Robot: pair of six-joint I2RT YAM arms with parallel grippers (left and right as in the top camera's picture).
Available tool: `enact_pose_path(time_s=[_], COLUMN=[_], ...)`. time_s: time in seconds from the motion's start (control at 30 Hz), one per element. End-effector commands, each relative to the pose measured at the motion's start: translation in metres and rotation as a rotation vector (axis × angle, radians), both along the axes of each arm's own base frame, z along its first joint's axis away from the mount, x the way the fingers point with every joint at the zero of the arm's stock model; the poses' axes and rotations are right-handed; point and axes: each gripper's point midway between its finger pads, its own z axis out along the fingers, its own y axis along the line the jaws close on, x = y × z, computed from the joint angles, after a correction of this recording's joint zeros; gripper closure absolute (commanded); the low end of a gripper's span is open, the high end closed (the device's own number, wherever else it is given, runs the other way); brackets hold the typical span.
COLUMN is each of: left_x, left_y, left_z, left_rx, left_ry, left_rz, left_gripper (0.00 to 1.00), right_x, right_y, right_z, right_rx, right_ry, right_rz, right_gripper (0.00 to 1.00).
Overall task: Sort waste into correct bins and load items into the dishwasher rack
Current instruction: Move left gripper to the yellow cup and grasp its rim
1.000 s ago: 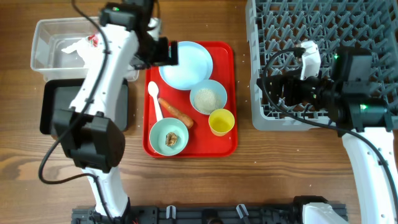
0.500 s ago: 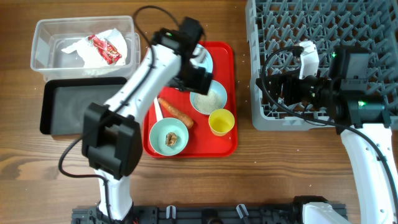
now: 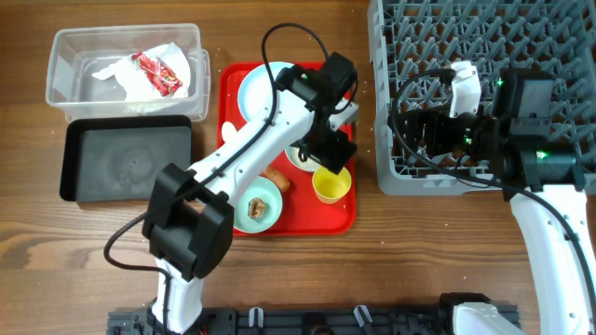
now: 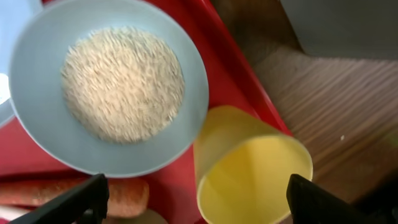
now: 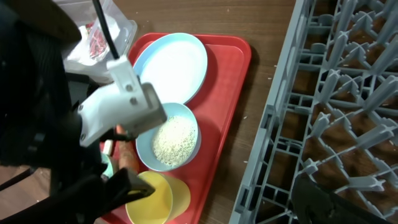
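Note:
My left gripper (image 3: 332,149) is open and empty, low over the red serving tray (image 3: 346,219), its fingers (image 4: 199,205) straddling the small yellow cup (image 4: 255,168) and the carrot's end (image 4: 93,193). The cup (image 3: 332,184) stands upright beside the pale-blue bowl of rice (image 4: 118,81). The teal bowl (image 3: 256,207) holds the brown lump (image 3: 258,208). The pale-blue plate (image 3: 256,93) lies at the tray's back. The red wrapper (image 3: 154,73) and the napkin (image 3: 112,70) lie in the clear tub (image 3: 65,56). My right gripper (image 3: 410,130) is open at the grey rack's (image 3: 484,37) left edge. The spoon is hidden under my left arm.
The black tray (image 3: 126,163) sits in front of the clear tub, with nothing in it. The right wrist view shows the rack's pegs (image 5: 336,93), the red tray (image 5: 236,62) and my left gripper over the yellow cup (image 5: 155,202).
My left arm has swung right from beside the clear tub, across the plate, to above the rice bowl and yellow cup. The right arm has not moved.

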Motion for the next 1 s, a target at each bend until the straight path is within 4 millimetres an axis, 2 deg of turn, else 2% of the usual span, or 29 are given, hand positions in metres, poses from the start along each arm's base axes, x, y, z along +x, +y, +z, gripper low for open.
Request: enact_pose_path(time_s=[0.0, 0.03, 0.17, 0.2, 0.37, 0.43, 0.53, 0.6, 0.63, 0.77, 0.8, 0.87, 0.97], left_x=[-0.015, -0.017, -0.018, -0.015, -0.016, -0.017, -0.016, -0.014, -0.013, -0.011, -0.012, -0.011, -0.003], left_y=[0.007, 0.009, 0.009, 0.007, 0.007, 0.009, 0.007, 0.006, 0.005, 0.003, 0.004, 0.007, 0.015], left_z=[0.0, 0.0, -0.006, -0.012, -0.036, -0.039, -0.039, -0.039, -0.039, -0.038, -0.037, -0.033, -0.012], left_rx=[0.026, 0.034, 0.037, 0.027, 0.023, 0.028, 0.022, 0.016, 0.013, 0.007, 0.002, -0.002, -0.065], left_ry=[0.048, 0.059, 0.062, 0.049, 0.048, 0.053, 0.046, 0.038, 0.035, 0.03, 0.038, 0.043, 0.05], left_rz=[-0.053, -0.056, -0.056, -0.053, -0.024, -0.022, -0.022, -0.022, -0.017, 0.001, 0.002, 0.011, 0.058], left_gripper=[0.14, 0.15, 0.32, 0.38, 0.48, 0.54, 0.74, 0.93, 0.96, 0.96, 0.96, 0.96, 0.96], right_x=[0.005, 0.005, 0.005, 0.004, 0.002, 0.001, 0.001, 0.001, 0.001, 0.001, 0.001, 0.002, 0.006], right_y=[-0.003, -0.003, -0.003, -0.003, -0.003, -0.003, -0.003, -0.003, -0.003, -0.003, -0.004, -0.005, -0.002], right_z=[0.004, 0.004, 0.004, 0.003, 0.001, 0.001, 0.001, 0.001, 0.001, 0.0, 0.0, 0.0, 0.009], right_rx=[-0.009, -0.009, -0.01, -0.011, -0.013, -0.013, -0.012, -0.013, -0.012, -0.012, -0.014, 0.005, 0.075], right_ry=[-0.006, -0.006, -0.006, -0.003, 0.008, 0.012, 0.012, 0.013, 0.013, 0.014, 0.016, 0.032, 0.028], right_rz=[-0.017, -0.017, -0.016, -0.016, -0.013, -0.013, -0.013, -0.013, -0.013, -0.013, -0.02, -0.052, -0.067], right_gripper=[0.01, 0.01, 0.01, 0.01, 0.01, 0.0, 0.0, 0.01, 0.01, 0.01, 0.07, 0.07, 0.08])
